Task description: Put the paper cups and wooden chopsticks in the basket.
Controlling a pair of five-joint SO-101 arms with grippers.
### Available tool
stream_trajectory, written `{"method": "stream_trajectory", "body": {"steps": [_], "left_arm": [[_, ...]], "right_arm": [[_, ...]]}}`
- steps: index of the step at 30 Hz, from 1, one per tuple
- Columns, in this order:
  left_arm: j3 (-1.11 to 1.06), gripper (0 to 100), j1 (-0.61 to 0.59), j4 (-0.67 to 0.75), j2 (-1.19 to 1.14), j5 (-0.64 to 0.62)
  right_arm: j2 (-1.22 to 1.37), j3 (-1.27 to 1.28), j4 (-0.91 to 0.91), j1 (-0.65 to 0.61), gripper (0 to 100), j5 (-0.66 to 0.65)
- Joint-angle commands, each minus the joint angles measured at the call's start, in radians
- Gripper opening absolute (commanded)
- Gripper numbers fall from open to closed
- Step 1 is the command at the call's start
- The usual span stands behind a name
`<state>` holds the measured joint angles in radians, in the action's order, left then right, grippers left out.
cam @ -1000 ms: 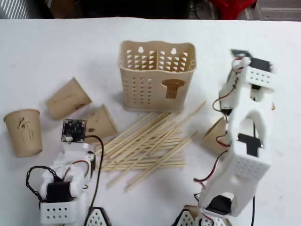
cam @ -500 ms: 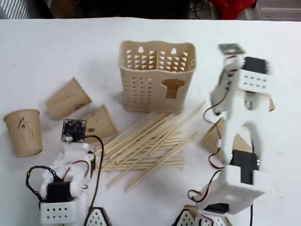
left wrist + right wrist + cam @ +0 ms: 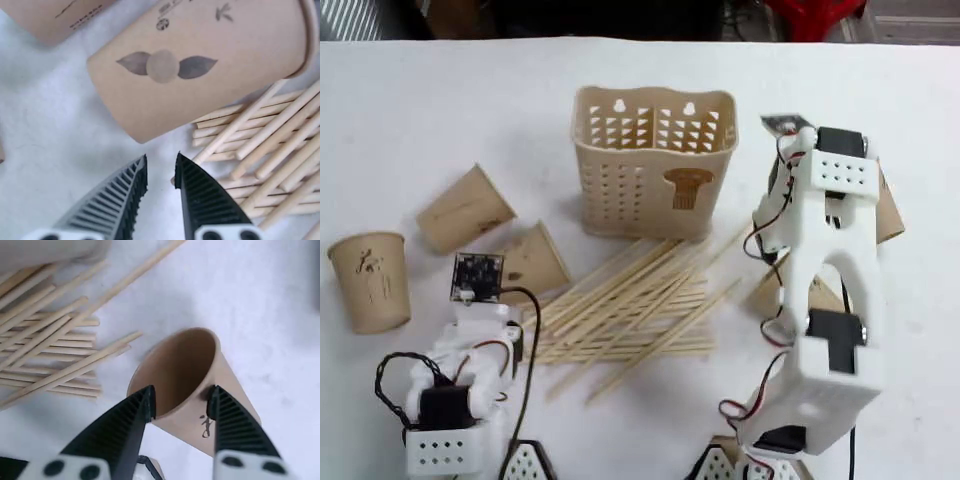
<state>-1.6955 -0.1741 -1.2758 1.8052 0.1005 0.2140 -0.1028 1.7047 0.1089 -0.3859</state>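
Paper cups (image 3: 465, 208) and wooden chopsticks (image 3: 630, 310) lie on the surface (image 3: 440, 90) beside the basket (image 3: 655, 160); we judge nothing yet delivered. We find the right gripper (image 3: 180, 402) with fingers spread about the rim of one cup (image 3: 185, 365), and the left gripper (image 3: 161, 162) with fingers narrowly parted, holding nothing.

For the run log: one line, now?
left gripper open, beside lying cup | right gripper open at mouth of second cup | chopsticks on table

On the counter (image 3: 470, 100), the basket (image 3: 655, 160) stands behind the chopsticks (image 3: 630, 310). Three paper cups (image 3: 465, 208) sit left of them, and a fourth cup (image 3: 767, 292) lies to their right.
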Motion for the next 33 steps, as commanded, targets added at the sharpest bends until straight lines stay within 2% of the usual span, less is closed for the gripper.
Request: {"method": "stream_trajectory", "body": {"steps": [1, 6, 11, 15, 21, 25, 33], "left_arm": [[0.002, 11, 0.005, -0.006, 0.005, 0.008], [0.002, 11, 0.005, -0.006, 0.005, 0.008], [0.002, 11, 0.005, -0.006, 0.005, 0.008], [0.002, 11, 0.005, -0.006, 0.005, 0.008], [0.002, 11, 0.005, -0.006, 0.005, 0.008], [0.002, 11, 0.005, -0.006, 0.005, 0.008], [0.002, 11, 0.007, -0.006, 0.005, 0.008]], "right_arm": [[0.077, -0.009, -0.041, 0.065, 17.9, -0.009], [0.102, -0.011, -0.085, 0.148, 16.3, -0.011], [0.101, -0.012, -0.084, 0.159, 0.9, -0.072], [0.045, -0.035, -0.076, 0.163, 1.5, -0.071], [-0.151, -0.112, -0.021, 0.177, 1.6, 0.008], [-0.229, -0.098, -0.044, 0.17, 1.6, 0.063], [-0.377, -0.06, -0.085, 0.166, 1.6, 0.071]]}}
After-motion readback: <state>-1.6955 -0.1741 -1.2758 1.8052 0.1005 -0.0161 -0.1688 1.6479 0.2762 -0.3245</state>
